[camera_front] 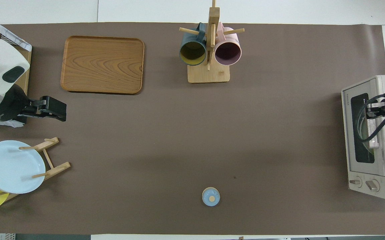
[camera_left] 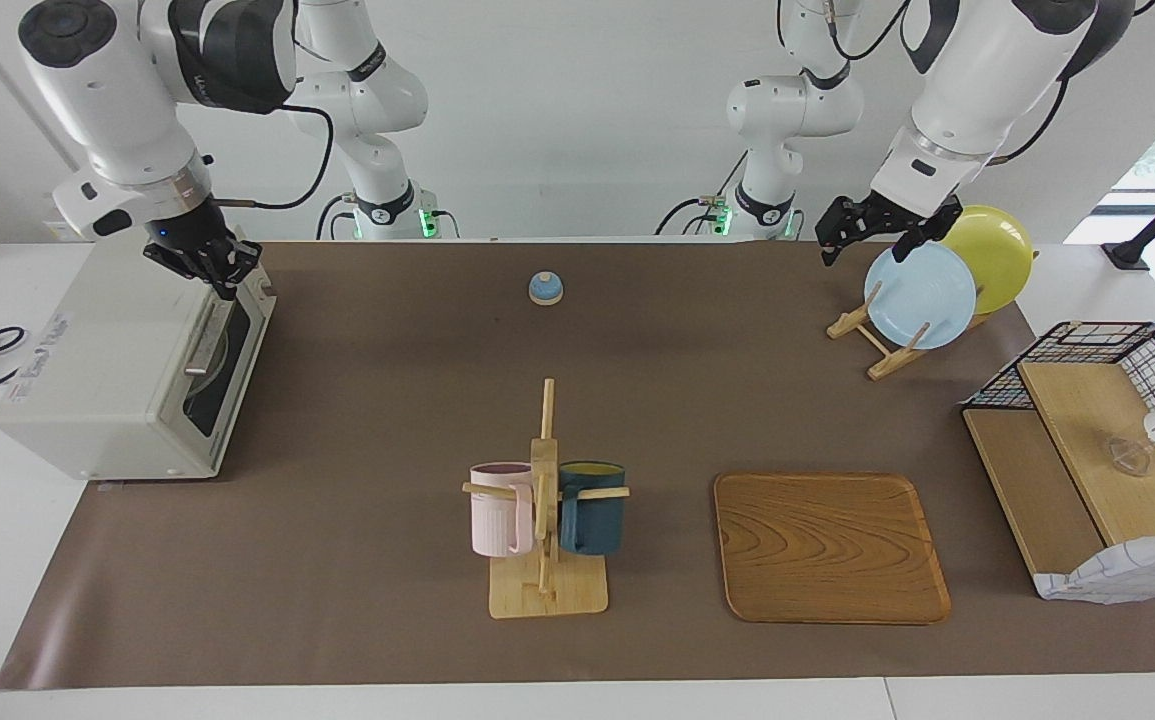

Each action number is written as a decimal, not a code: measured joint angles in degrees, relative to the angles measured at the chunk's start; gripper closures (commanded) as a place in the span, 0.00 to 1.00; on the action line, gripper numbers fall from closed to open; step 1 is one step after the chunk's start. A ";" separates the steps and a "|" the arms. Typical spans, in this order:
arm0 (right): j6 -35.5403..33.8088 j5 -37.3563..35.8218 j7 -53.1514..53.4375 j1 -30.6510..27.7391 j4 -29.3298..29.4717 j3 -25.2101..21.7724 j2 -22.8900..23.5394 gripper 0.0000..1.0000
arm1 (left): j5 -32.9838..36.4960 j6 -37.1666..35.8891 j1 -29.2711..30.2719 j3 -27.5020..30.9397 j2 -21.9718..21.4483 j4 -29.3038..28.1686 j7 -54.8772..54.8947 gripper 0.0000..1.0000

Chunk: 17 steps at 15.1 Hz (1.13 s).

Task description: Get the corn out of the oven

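Observation:
The off-white oven [camera_left: 107, 370] stands at the right arm's end of the table, and it also shows in the overhead view [camera_front: 372, 136]. Its dark glass door [camera_left: 222, 365] is closed, with the metal bar handle [camera_left: 207, 340] across it. The corn is hidden; only a dim rounded shape shows through the glass. My right gripper [camera_left: 209, 268] is at the oven's top front edge, just above the end of the handle farther from the robots. My left gripper [camera_left: 862, 238] hangs open and empty over the table between the plate rack and the tray, and that arm waits.
A wooden rack [camera_left: 882, 345] with a light blue plate [camera_left: 920, 296] and a yellow plate [camera_left: 995, 255] stands by the left arm. A wooden tray [camera_left: 830, 545], a mug stand [camera_left: 547, 560] with two mugs, a small blue lid [camera_left: 545, 288] and a wire shelf [camera_left: 1087, 440] are also on the table.

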 measured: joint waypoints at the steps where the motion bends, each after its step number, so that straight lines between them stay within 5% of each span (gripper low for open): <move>1: 1.43 -0.34 0.22 -0.68 -1.35 -0.03 -0.21 1.00 | 0.00 0.00 0.00 0.00 0.00 0.00 0.00 0.00; 8: 8.89 -0.43 0.23 -5.17 -6.87 -0.07 -0.31 1.00 | 0.00 0.00 0.00 0.00 0.00 0.00 0.00 0.00; 17: 10.37 -0.42 1.74 -6.05 -8.22 -0.03 0.63 1.00 | 0.00 0.00 0.00 0.00 0.00 0.00 0.00 0.00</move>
